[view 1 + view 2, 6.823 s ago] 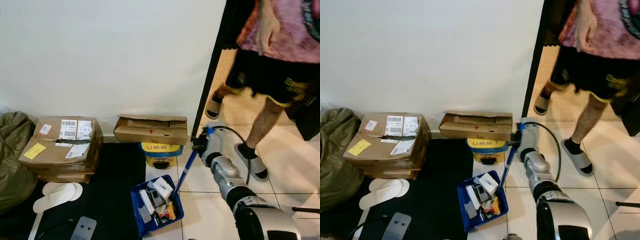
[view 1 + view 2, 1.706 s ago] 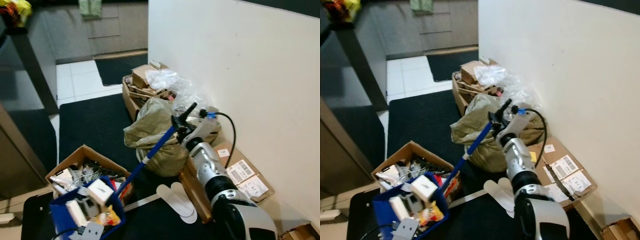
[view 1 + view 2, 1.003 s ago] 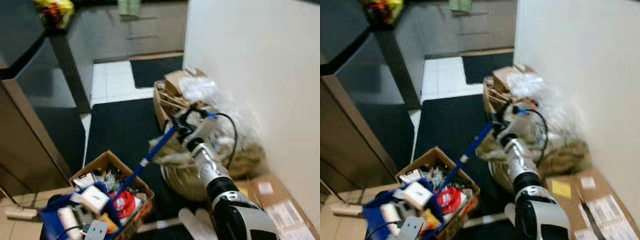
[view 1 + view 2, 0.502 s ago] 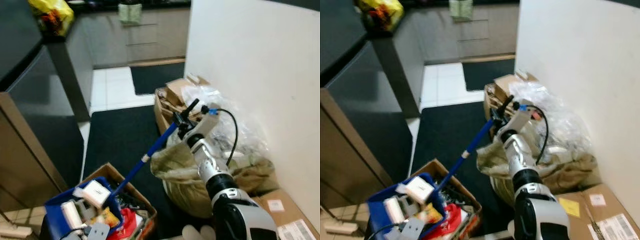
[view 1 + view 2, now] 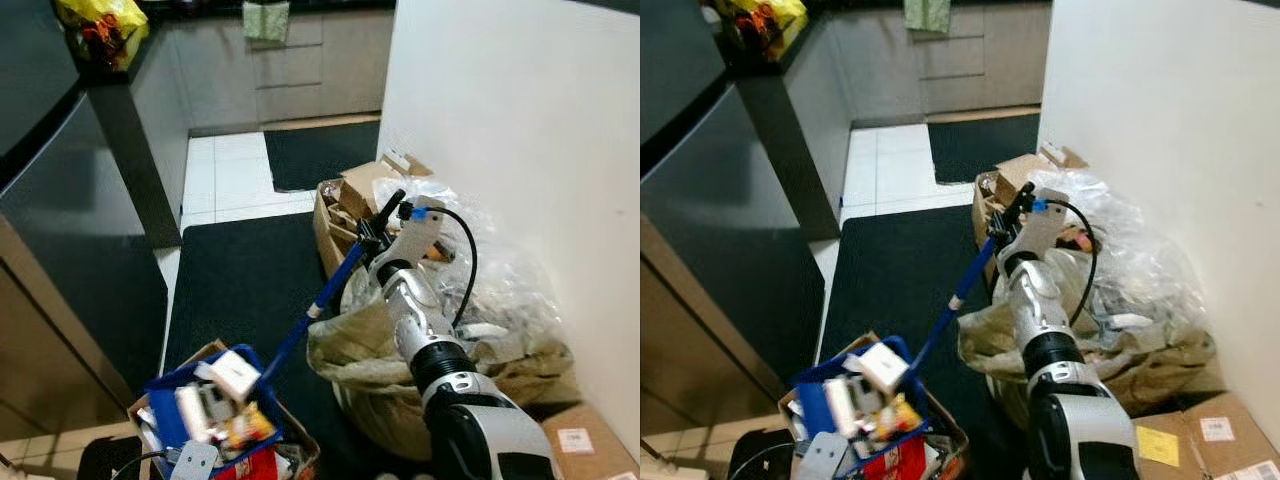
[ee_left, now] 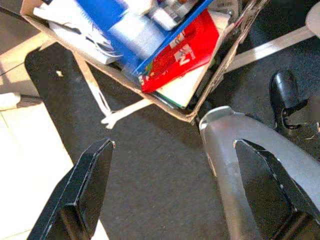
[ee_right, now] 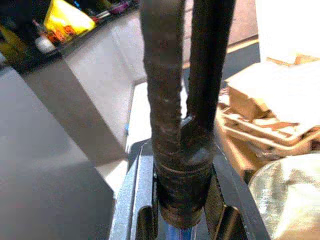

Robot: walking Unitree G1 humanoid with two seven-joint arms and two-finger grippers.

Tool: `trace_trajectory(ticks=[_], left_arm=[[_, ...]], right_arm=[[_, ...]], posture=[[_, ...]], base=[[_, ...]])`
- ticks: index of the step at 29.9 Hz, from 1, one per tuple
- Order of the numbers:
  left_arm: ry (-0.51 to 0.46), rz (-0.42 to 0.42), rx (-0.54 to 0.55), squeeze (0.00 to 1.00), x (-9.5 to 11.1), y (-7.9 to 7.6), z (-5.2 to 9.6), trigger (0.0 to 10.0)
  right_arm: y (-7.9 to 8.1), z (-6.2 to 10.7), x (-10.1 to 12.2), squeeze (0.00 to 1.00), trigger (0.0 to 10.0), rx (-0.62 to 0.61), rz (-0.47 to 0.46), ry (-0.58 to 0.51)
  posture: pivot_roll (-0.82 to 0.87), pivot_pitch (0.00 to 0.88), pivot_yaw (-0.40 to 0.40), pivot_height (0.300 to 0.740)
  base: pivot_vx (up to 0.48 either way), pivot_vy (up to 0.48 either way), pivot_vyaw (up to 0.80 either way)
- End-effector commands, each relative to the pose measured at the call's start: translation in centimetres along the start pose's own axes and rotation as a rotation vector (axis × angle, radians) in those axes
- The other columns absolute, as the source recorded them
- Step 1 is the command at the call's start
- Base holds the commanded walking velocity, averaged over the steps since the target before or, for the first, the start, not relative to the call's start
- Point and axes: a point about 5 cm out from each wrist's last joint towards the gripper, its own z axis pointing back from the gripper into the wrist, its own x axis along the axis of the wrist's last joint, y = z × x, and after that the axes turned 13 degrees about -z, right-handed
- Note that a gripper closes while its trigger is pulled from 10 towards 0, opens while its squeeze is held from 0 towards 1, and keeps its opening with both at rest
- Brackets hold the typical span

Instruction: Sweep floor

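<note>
blue dustpan (image 5: 215, 405) heaped with litter

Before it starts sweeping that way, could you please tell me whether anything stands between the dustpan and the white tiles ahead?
The right gripper holds the blue handle of the dustpan, which hangs full over an open cardboard box. Ahead lies a dark mat, then the white tiles. Bags and boxes line the wall on the right.

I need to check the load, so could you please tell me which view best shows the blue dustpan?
The left eye view: the blue dustpan appears whole, piled with litter, on its blue handle held by the right gripper. The right eye view matches. The left wrist view shows it blurred, the right wrist view the handle's grip.
</note>
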Motion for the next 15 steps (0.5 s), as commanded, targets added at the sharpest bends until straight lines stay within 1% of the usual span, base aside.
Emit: trace_trajectory(ticks=[1,5,6,7,8,11,12,14,15], left_arm=[[0.036,-0.012,-0.012,0.00,-1.1,-0.3,0.2,10.0],[0.039,-0.008,-0.011,0.00,-1.2,-0.4,0.3,10.0],[0.039,-0.008,-0.011,0.00,-1.2,-0.4,0.3,10.0],[0.040,-0.008,-0.012,0.00,-1.2,-0.5,0.3,10.0],[0.040,-0.008,-0.012,0.00,-1.2,-0.5,0.3,10.0],[0.043,-0.007,-0.013,0.00,-1.3,-0.6,0.3,10.0],[0.043,-0.007,-0.013,0.00,-1.3,-0.6,0.3,10.0],[0.044,-0.007,-0.013,0.00,-1.3,-0.6,0.3,10.0],[0.044,-0.007,-0.013,0.00,-1.3,-0.6,0.3,10.0]], right_arm=[[0.6,-0.2,0.9,0.00,10.0,0.011,-0.009,-0.065],[0.7,-0.3,1.2,0.00,10.0,-0.087,0.107,-0.103],[0.7,-0.3,1.2,0.00,10.0,-0.087,0.107,-0.103],[0.8,-0.3,1.3,0.00,10.0,-0.097,0.134,-0.105],[0.8,-0.3,1.3,0.00,10.0,-0.097,0.134,-0.105],[2.1,-0.3,1.3,0.00,10.0,-0.043,0.172,-0.146],[2.1,-0.3,1.3,0.00,10.0,-0.043,0.172,-0.146],[3.1,-0.1,1.2,0.00,10.0,0.007,0.176,-0.166],[3.1,-0.1,1.2,0.00,10.0,0.007,0.176,-0.166]], posture=[[-0.02,0.000,-0.010,0.740],[-0.02,0.000,-0.010,0.740],[-0.02,0.000,-0.010,0.740],[-0.01,0.002,-0.012,0.740],[-0.01,0.002,-0.012,0.740],[-0.01,0.003,-0.010,0.740],[-0.01,0.003,-0.010,0.740],[-0.01,0.005,-0.010,0.740],[-0.01,0.005,-0.010,0.740]], base=[[0.000,0.000,0.00],[0.000,0.000,0.00],[0.000,0.000,0.00],[0.000,0.000,0.00],[0.000,0.000,0.00],[0.000,0.000,0.00],[0.000,0.000,0.00],[0.000,0.000,0.00],[0.000,0.000,0.00]])
